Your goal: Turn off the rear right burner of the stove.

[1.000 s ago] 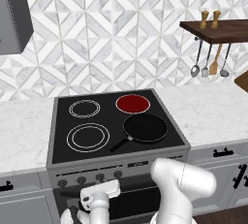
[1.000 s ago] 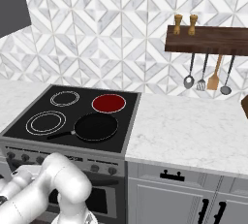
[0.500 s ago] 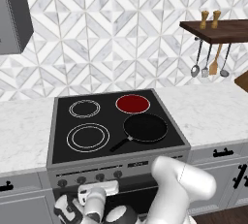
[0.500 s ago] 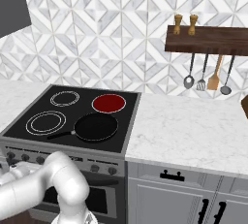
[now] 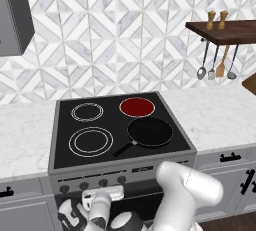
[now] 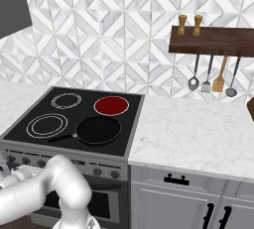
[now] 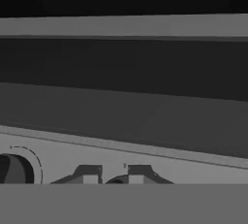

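Rear right burner (image 5: pixel 137 107) red; pincer (image 7: pixel 109 175) straddles knob (image 7: pixel 117 180).

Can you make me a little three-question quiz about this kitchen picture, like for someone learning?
1. True or false: the rear right burner glows solid red.
2. What sits on the front right zone of the stove? A) a kettle B) a black frying pan C) a plate
3. Fill in: the gripper is down at the stove's front panel, by the row of small dark ____.

Key:
1. True. It is a red disc, while the two left zones are white rings.
2. B.
3. Knobs.
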{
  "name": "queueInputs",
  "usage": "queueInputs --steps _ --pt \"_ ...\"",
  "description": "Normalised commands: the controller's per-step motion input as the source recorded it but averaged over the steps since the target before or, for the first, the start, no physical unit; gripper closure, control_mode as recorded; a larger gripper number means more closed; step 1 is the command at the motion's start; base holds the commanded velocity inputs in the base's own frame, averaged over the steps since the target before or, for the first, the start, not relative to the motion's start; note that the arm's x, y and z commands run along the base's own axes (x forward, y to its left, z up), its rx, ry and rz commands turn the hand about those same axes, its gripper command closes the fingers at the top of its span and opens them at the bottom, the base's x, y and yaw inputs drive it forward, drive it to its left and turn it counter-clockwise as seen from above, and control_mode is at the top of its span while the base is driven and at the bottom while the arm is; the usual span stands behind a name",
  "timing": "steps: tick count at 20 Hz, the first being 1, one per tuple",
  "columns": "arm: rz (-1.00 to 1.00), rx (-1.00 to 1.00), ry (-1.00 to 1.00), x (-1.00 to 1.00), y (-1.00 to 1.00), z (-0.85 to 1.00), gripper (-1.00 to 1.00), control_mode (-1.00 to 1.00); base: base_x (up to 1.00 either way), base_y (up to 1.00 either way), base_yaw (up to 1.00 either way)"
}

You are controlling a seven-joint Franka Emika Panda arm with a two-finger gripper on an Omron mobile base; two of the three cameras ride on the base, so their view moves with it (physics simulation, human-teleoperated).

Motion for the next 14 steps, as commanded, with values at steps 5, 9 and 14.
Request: queueInputs --steps 5,9,14 --pt "-0.28 0.19 -0.65 0.41 -0.60 0.07 1.00 -1.00 0.00 0.00 0.00" --pt "-0.27 0.69 -0.64 0.29 -0.02 -0.34 1.00 -1.00 0.00 0.00 0.00" --pt "-0.38 0.90 -0.47 0.31 -0.01 -0.59 1.00 -1.00 0.00 0.00 0.00"
